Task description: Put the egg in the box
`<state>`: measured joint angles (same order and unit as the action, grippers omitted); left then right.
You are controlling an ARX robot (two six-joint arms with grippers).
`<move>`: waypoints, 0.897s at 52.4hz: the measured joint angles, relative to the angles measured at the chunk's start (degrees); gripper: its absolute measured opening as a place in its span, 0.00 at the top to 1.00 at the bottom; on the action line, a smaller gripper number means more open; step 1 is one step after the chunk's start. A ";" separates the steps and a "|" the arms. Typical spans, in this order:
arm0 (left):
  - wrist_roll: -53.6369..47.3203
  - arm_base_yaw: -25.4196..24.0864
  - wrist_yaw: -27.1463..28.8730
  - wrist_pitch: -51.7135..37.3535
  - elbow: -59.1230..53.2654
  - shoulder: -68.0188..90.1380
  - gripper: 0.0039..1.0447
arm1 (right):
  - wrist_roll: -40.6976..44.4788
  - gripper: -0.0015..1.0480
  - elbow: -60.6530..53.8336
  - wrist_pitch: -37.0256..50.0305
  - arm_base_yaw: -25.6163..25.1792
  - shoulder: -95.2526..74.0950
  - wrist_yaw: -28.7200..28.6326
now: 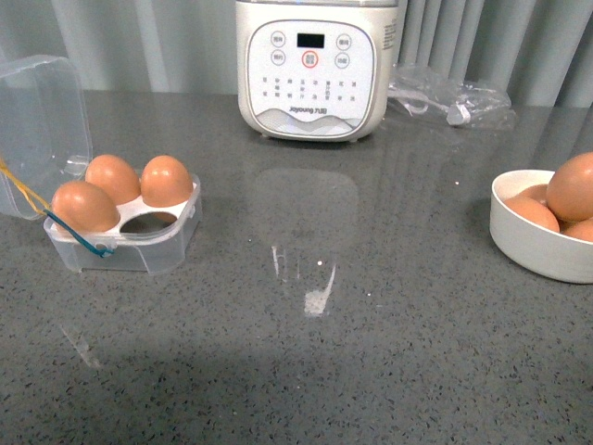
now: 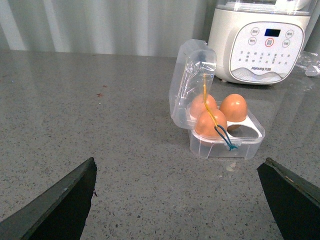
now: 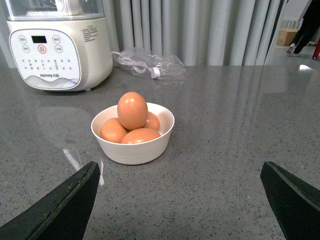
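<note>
Spanning every view, a grey speckled countertop (image 1: 371, 371) is recorded, backed by a pale pleated curtain (image 1: 167, 37)

Item: white electric cooker (image 1: 315, 69), control panel turned toward the front camera, stood at the far middle of the countertop

Item: left gripper (image 2: 178, 162), dark fingers (image 2: 65, 200) spread wide with nothing between them, held above the countertop and pointed at the box

Item: right gripper (image 3: 180, 164), likewise spread wide and unladen, pointed at the bowl

Item: crumpled clear bag (image 1: 454, 97) with a white cable inside, laid at the back just right of the cooker

Item: box (image 1: 139, 250), clear plastic, set at the robot's left; lid (image 1: 42, 120) raised on its hinge; three cups occupied by brown eggs (image 1: 167, 181), the near right cup (image 1: 148, 222) unfilled

Item: round white bowl (image 1: 533, 250), set at the robot's right, well apart from the box

Item: egg (image 3: 132, 110), orange-brown, perched on top of the other eggs (image 3: 140, 136) heaped in the bowl, untouched by either gripper

Item: yellow and teal bands (image 2: 207, 102), draped from the lid across the front egg in the box
</note>
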<state>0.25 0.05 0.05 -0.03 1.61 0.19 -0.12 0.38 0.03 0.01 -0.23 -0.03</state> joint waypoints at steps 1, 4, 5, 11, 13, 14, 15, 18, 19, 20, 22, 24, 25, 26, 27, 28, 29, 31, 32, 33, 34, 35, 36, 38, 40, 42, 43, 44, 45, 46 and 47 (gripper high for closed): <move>0.00 0.00 0.00 0.00 0.00 0.00 0.06 | 0.00 0.07 0.00 0.00 0.00 0.00 0.00; 0.00 0.00 0.00 0.00 0.00 0.00 0.06 | 0.00 0.07 0.00 0.00 0.00 0.00 0.00; 0.00 0.00 0.00 0.00 0.00 0.00 0.06 | 0.00 0.07 0.00 0.00 0.00 0.00 0.00; 0.00 0.00 0.00 0.00 0.00 0.00 0.06 | 0.00 0.07 0.00 0.00 0.00 0.00 0.00; 0.00 0.00 0.00 0.00 0.00 0.00 0.06 | 0.00 0.07 0.00 0.00 0.00 0.00 0.00; 0.00 0.00 0.00 0.00 0.00 0.00 0.06 | 0.00 0.07 0.00 0.00 0.00 0.00 0.00; 0.00 0.00 0.00 0.00 0.00 0.00 0.06 | 0.00 0.07 0.00 0.00 0.00 0.00 0.00; 0.00 0.00 0.00 0.00 0.00 0.00 0.06 | 0.00 0.07 0.00 0.00 0.00 0.00 0.00; 0.00 0.00 0.00 0.00 0.00 0.00 0.06 | 0.02 0.07 0.00 0.00 0.00 0.00 0.00; 0.00 0.00 0.00 0.00 0.00 0.00 0.06 | -0.13 0.07 0.02 -0.07 0.02 -0.07 0.24; 0.00 0.00 0.00 0.00 0.00 0.00 0.06 | -3.23 0.07 2.12 -5.33 1.79 -2.86 5.92; 0.02 0.00 0.02 0.00 0.00 0.00 0.06 | -7.32 0.07 4.63 -7.93 2.97 -8.52 10.69; 0.00 0.00 0.00 0.00 0.00 0.00 0.06 | -8.79 0.07 5.35 -7.58 2.95 -10.75 10.88; 0.00 0.00 0.00 0.00 0.00 0.00 0.06 | -9.62 0.07 6.05 -6.88 2.78 -12.87 10.56; 0.00 0.00 -0.02 0.00 0.00 0.00 0.06 | -10.27 0.07 7.19 -5.49 2.54 -15.93 9.70; 0.00 0.00 -0.02 0.00 0.00 0.00 0.06 | -10.45 0.07 7.54 -4.98 2.43 -16.83 9.38; 0.00 0.00 -0.02 0.00 0.00 0.00 0.06 | -10.51 0.07 8.33 -3.76 2.19 -18.75 8.74; 0.00 0.00 -0.02 0.00 0.00 0.00 0.06 | -10.45 0.07 9.51 -1.92 1.81 -21.35 7.67; 0.00 0.00 -0.02 0.00 0.00 0.00 0.06 | -10.27 0.07 10.34 -0.68 1.53 -23.12 6.86; 0.00 0.00 -0.02 0.00 0.00 -0.02 0.06 | -9.99 0.07 11.19 0.42 1.31 -24.79 6.01; 0.00 0.00 0.00 0.00 0.00 -0.02 0.06 | -9.01 0.07 12.44 2.03 1.03 -27.32 4.74; 0.00 0.00 0.00 0.00 0.00 -0.02 0.06 | -8.31 0.07 13.25 3.21 0.90 -29.00 4.11; 0.00 0.00 0.00 0.00 0.00 -0.02 0.06 | -7.87 0.07 13.62 3.82 0.83 -29.86 3.76; 0.00 0.00 0.00 0.00 0.00 0.00 0.06 | -6.12 0.07 15.50 6.67 0.42 -34.21 1.66; 0.00 0.00 0.00 0.00 0.00 0.00 0.06 | -4.20 0.07 17.25 9.14 0.07 -38.82 -0.04; 0.00 0.00 0.00 0.00 0.00 0.00 0.06 | -2.69 0.07 18.47 11.19 -0.15 -42.64 -0.57; 0.00 0.00 0.00 0.00 0.00 0.00 0.06 | -1.86 0.07 19.34 12.61 -0.37 -45.42 -1.01; 0.00 0.00 0.00 0.00 0.00 0.00 0.06 | -1.16 0.07 19.93 13.44 -0.50 -47.21 -1.40; 0.00 0.00 0.00 0.00 0.00 0.00 0.06 | -0.63 0.07 20.61 14.12 -0.66 -48.98 -1.79; 0.00 0.00 0.02 0.00 0.00 0.00 0.06 | 0.02 0.07 21.66 14.78 -0.81 -51.43 -2.54; 0.00 0.00 0.00 0.00 0.00 0.00 0.06 | 0.44 0.07 22.32 15.23 -0.87 -52.94 -3.04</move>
<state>0.25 0.05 0.05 -0.03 1.61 0.19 0.32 22.70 15.27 -0.86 -53.17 -3.07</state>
